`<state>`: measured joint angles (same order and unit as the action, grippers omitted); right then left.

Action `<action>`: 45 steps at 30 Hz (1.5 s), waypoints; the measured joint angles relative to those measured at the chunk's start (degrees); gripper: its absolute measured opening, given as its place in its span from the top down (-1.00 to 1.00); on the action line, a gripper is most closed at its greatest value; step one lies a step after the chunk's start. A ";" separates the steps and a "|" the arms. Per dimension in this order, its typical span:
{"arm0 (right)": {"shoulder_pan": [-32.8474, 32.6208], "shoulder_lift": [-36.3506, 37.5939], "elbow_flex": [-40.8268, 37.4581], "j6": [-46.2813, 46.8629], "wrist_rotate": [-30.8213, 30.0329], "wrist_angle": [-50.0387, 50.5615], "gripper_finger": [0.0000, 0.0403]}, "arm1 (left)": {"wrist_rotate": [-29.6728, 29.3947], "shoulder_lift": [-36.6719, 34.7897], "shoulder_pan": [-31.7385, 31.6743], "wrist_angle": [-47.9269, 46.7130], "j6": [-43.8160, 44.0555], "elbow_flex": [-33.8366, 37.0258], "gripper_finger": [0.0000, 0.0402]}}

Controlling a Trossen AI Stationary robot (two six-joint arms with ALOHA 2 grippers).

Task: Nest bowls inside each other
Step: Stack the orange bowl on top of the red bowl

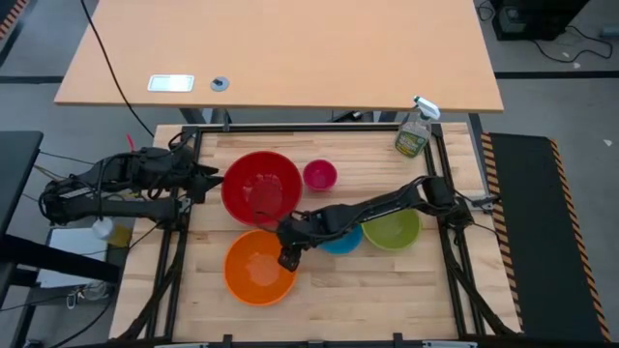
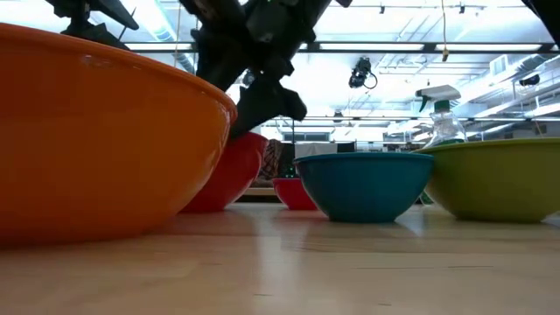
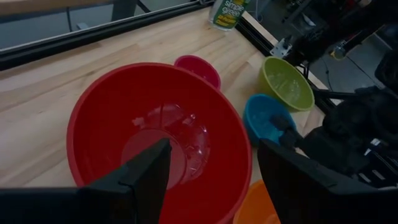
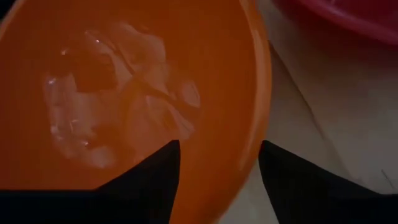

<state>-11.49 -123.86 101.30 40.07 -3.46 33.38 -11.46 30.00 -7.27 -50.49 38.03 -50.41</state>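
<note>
Five bowls stand on their bases on the wooden table. The red bowl (image 1: 261,187) is at the far left, with the pink bowl (image 1: 319,175) to its right. The orange bowl (image 1: 259,267) is nearest, and the blue bowl (image 1: 340,239) and green bowl (image 1: 392,229) stand to its right. My right gripper (image 1: 287,259) is open over the orange bowl's right rim (image 4: 252,124), one finger above the inside and one outside. My left gripper (image 3: 214,146) hangs open just left of the red bowl (image 3: 155,137).
A clear spray bottle (image 1: 414,130) stands at the table's far right corner. My right arm reaches across above the blue bowl. Bare wood lies along the near edge, right of the orange bowl. A black frame rail borders the table.
</note>
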 joint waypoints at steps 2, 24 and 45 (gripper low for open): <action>0.00 -0.76 -0.02 0.05 -0.12 -0.18 -0.02 | 0.00 0.00 0.00 -0.01 -0.28 0.00 -0.22; 2.77 -0.18 -0.15 4.55 11.70 -4.23 0.86 | -0.31 -0.04 0.00 0.04 -0.25 0.00 -0.22; 14.74 9.75 -0.07 4.51 2.86 -13.83 0.87 | -6.81 -9.58 1.11 15.65 -16.52 0.93 -0.22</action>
<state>3.25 -114.10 101.23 44.58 -0.60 19.55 -18.28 20.42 -6.15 -34.85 21.51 -49.49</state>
